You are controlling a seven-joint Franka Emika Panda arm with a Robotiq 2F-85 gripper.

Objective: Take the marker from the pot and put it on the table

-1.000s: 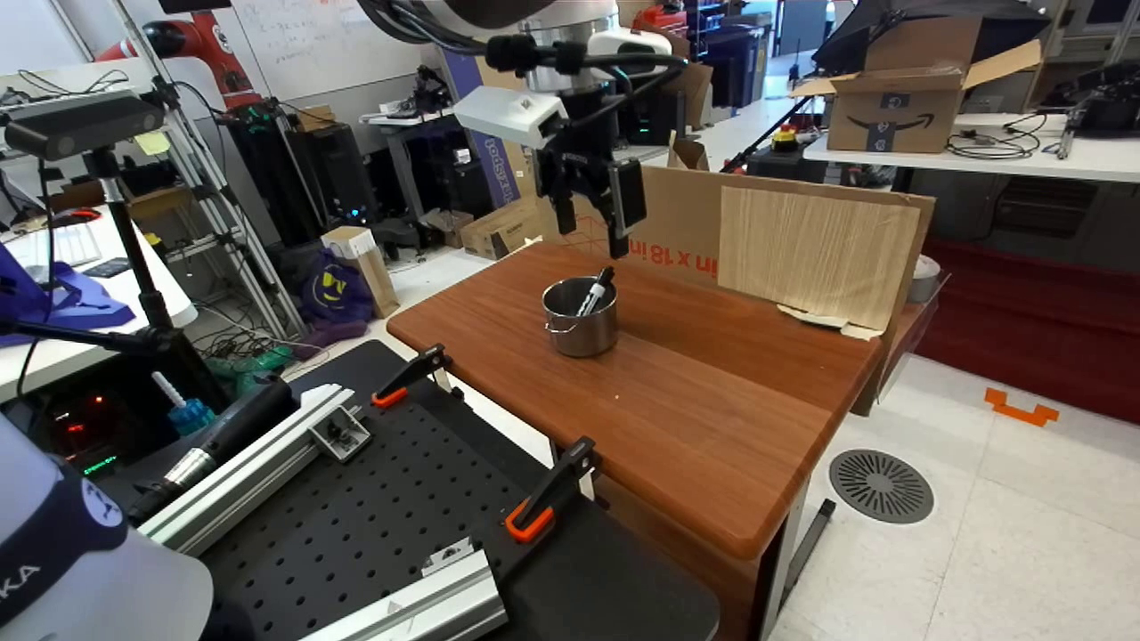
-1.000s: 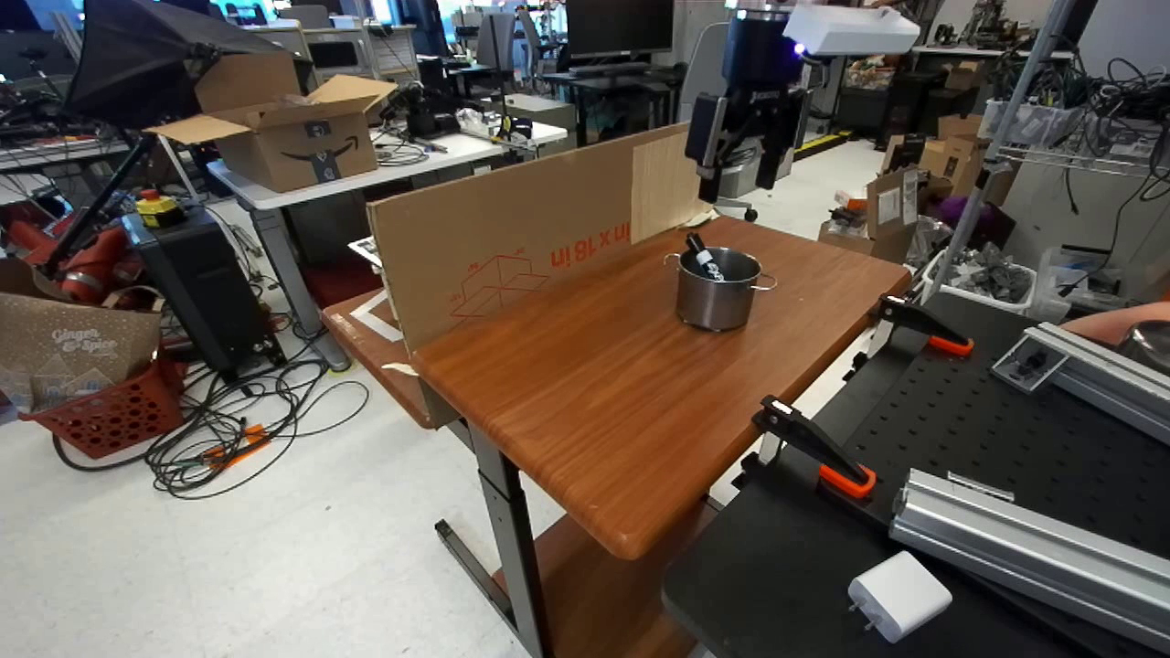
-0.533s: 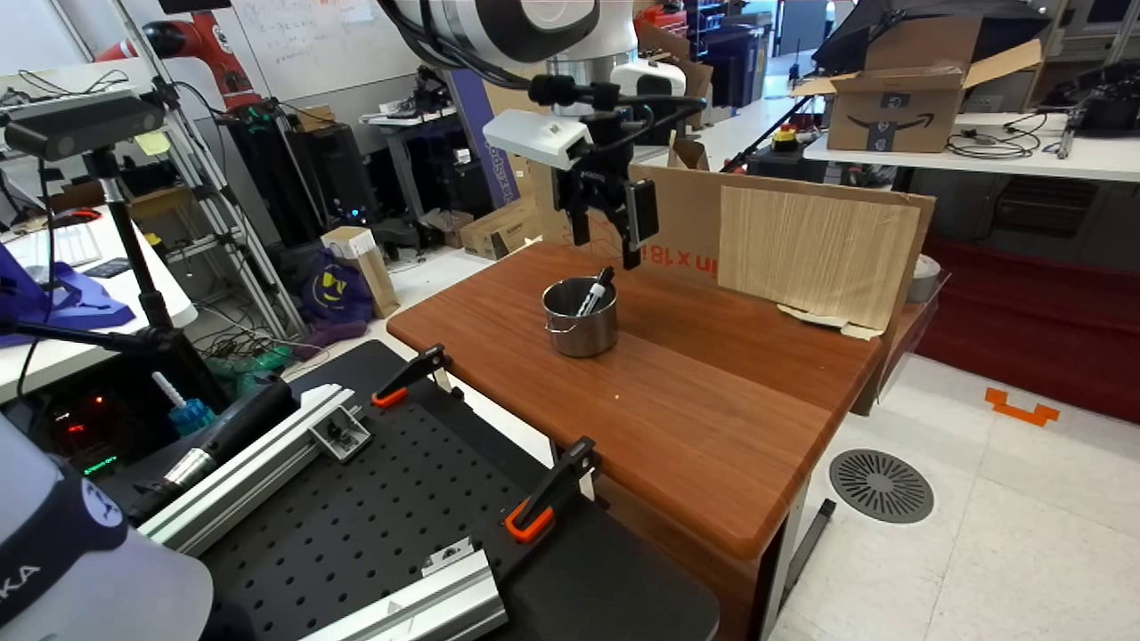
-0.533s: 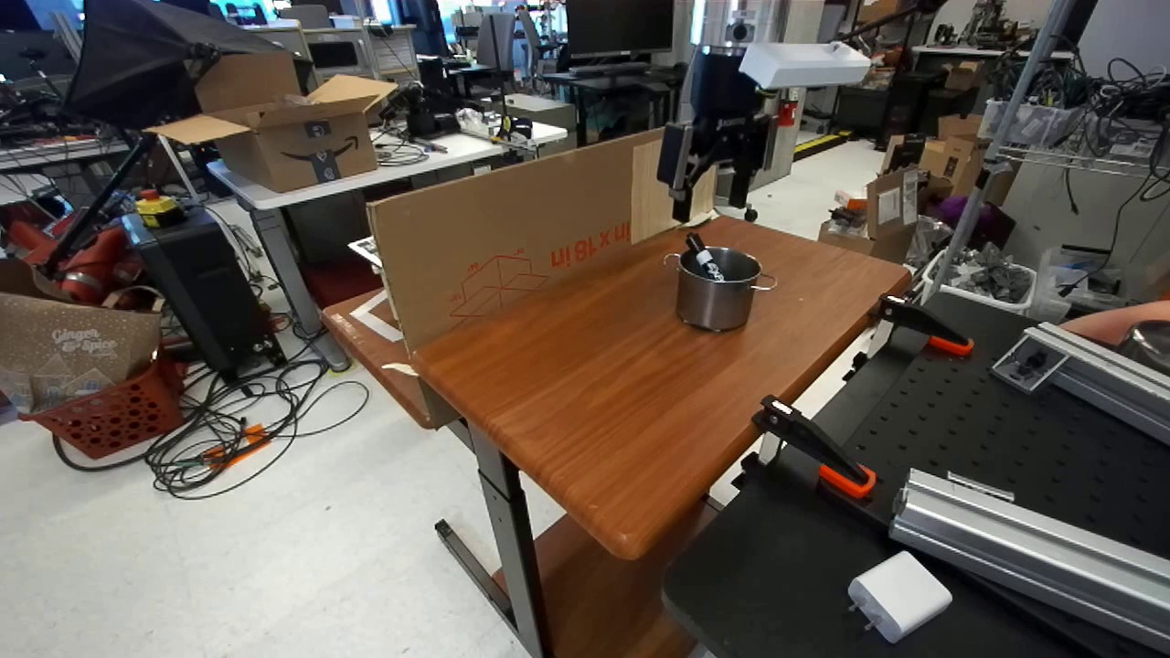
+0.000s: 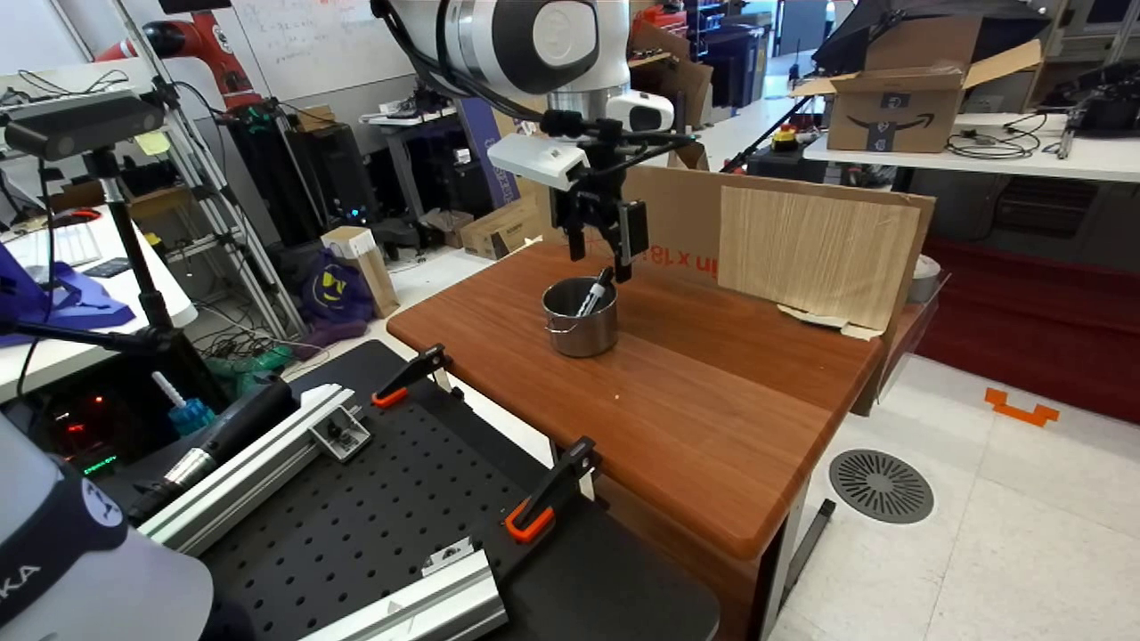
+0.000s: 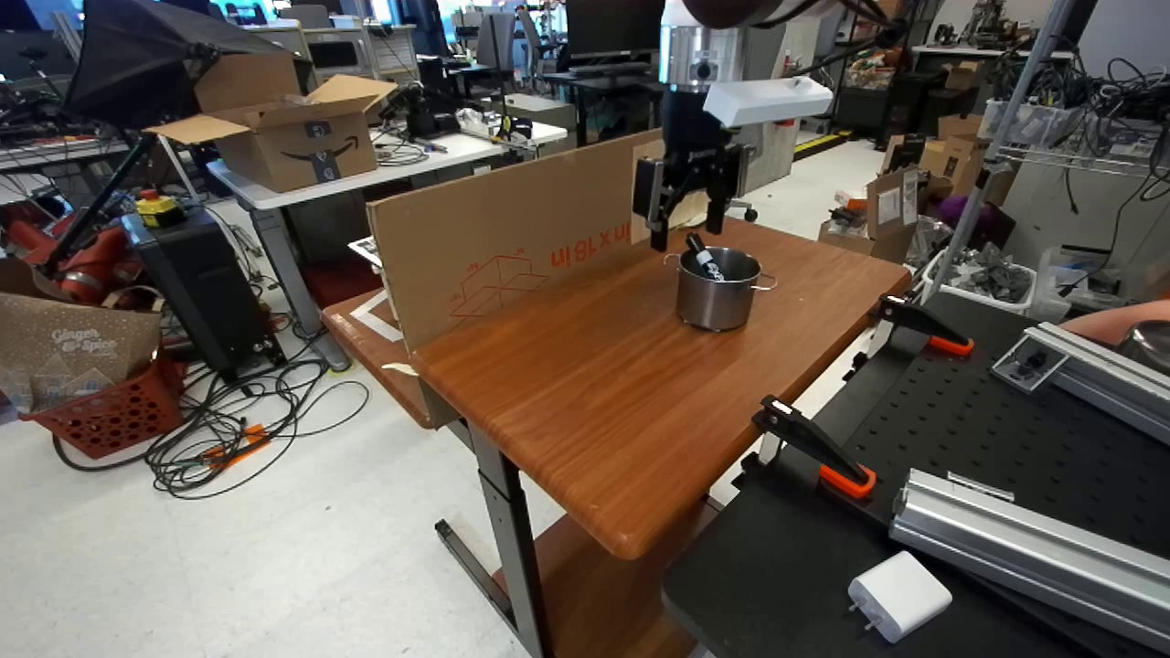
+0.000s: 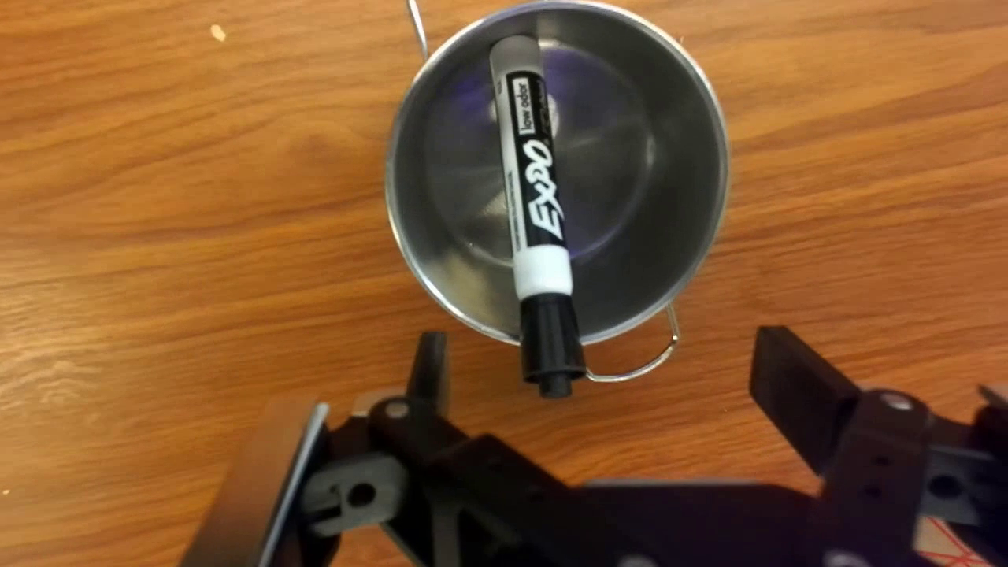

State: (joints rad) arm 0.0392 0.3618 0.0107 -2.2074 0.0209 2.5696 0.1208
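The marker is a black and white pen with a black cap and a grey end. It leans inside the pot, its cap sticking out over the rim, in both exterior views (image 5: pixel 595 294) (image 6: pixel 704 260) and in the wrist view (image 7: pixel 535 185). The silver-grey metal pot (image 5: pixel 583 336) (image 6: pixel 713 303) has wire loop handles; its rim (image 7: pixel 718 189) shows in the wrist view. It stands upright on the reddish-brown table (image 5: pixel 686 392) (image 6: pixel 567 393). My gripper (image 5: pixel 600 259) (image 6: pixel 686 236) is open and empty above the pot's cardboard side. In the wrist view its fingers (image 7: pixel 600 339) lie apart on either side of the cap.
A cardboard panel (image 5: pixel 677 209) (image 6: pixel 503 228) stands upright along one long table edge. Two black and orange clamps (image 5: pixel 554 490) (image 6: pixel 813 443) sit at the opposite edge, beside the black perforated board (image 5: pixel 392 481) with its metal rails.
My gripper has come down and moved across toward the cardboard panel, closer above the marker's cap. It stays open. The marker and the pot have not moved.
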